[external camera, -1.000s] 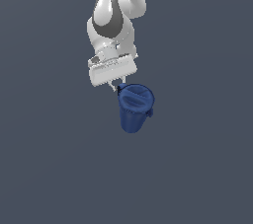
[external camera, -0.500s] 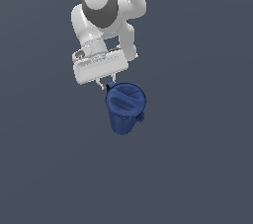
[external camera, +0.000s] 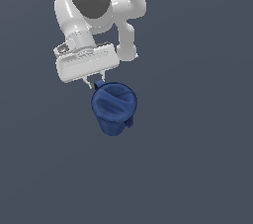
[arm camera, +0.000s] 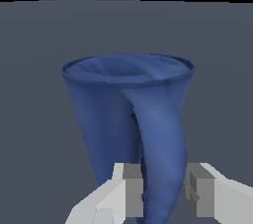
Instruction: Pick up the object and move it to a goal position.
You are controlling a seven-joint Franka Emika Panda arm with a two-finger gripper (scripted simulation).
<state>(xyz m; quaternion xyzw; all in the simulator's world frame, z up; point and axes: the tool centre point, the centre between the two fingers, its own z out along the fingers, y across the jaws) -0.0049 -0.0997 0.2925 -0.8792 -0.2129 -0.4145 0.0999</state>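
Grey floor [external camera: 197,168], blue pitcher [external camera: 113,107] upright, handle [arm camera: 160,159] btwn pincer [arm camera: 165,191] fingers

Flat, even simulator light, no cast shadows, soft gloss on the white arm [external camera: 89,16] — slightly coarse, blocky renders

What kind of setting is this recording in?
A bare simulated workspace, apparently: a flat, featureless grey ground, one dark blue pitcher, and the arm's gripper straddling the pitcher's handle. No furniture or walls show.

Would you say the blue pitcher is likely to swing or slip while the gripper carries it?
Probably it could pivot: the gripper seems to pinch only the curved handle, off to one side of the pitcher. The tapered, smooth-looking body looks rigid, so it should not likely deform.
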